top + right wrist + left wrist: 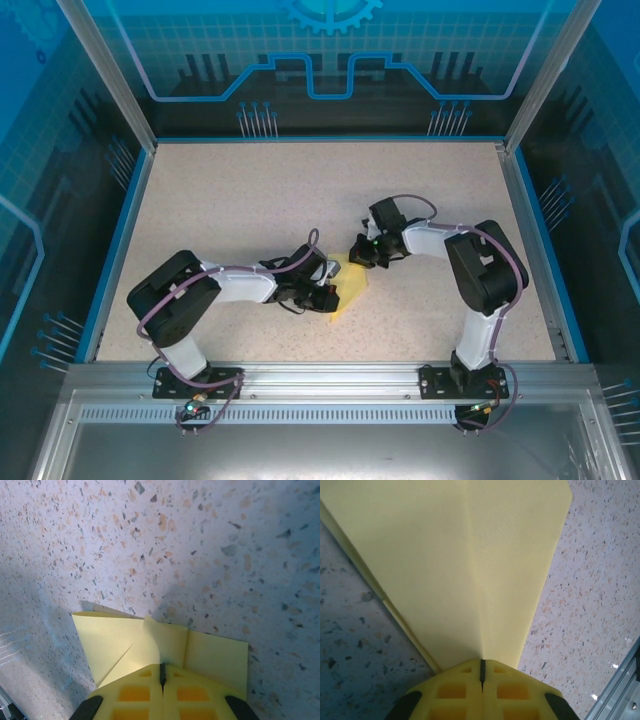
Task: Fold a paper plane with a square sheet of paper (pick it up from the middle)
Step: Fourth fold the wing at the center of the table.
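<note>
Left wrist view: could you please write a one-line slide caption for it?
Left gripper shut on the narrow end of the creased pale-yellow paper plane, over the speckled table.

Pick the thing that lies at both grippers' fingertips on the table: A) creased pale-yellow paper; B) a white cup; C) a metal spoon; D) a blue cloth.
A: in both wrist views the creased pale-yellow paper reaches right up to the closed tips of the left gripper and the right gripper, on the speckled table.
</note>
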### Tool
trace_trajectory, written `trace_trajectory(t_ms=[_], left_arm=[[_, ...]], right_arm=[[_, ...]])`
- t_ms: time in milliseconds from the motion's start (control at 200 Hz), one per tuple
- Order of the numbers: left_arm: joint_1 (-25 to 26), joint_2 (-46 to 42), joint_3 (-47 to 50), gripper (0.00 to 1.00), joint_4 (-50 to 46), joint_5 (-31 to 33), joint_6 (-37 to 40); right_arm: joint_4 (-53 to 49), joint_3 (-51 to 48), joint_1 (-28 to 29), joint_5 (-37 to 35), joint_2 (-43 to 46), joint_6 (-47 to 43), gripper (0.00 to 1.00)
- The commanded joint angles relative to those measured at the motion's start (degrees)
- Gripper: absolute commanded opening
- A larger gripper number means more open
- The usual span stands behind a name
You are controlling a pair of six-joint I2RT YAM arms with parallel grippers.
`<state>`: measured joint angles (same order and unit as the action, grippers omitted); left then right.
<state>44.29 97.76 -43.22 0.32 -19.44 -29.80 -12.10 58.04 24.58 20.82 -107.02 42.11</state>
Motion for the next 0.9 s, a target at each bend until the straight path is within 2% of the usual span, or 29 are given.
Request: trace_trajectory(t_ms=[0,590,765,895], left_arm=[[-0.35,1.04,3.50,0.00,-10.60,3.20,1.59],[-0.33,-0.20,4.51,0.00,-10.70,3.38,1.65],[-0.33,0.07,4.18,0.00,-10.25,3.14,1.73],[-0.35,0.68,3.51,0.00,-9.93,3.01,2.10]], right_arm=[[-0.81,2.23,-2.19,-5.59,-2.41,-1.85,0.05],[-0.82,7.22,-6.39,-4.32,-3.21,-3.93,0.04],[-1.69,4.01,-6.06,-2.52,3.04,-4.92,0.05],[-1.81,-1.36,-3.61,0.93,9.71,-3.41,0.05]])
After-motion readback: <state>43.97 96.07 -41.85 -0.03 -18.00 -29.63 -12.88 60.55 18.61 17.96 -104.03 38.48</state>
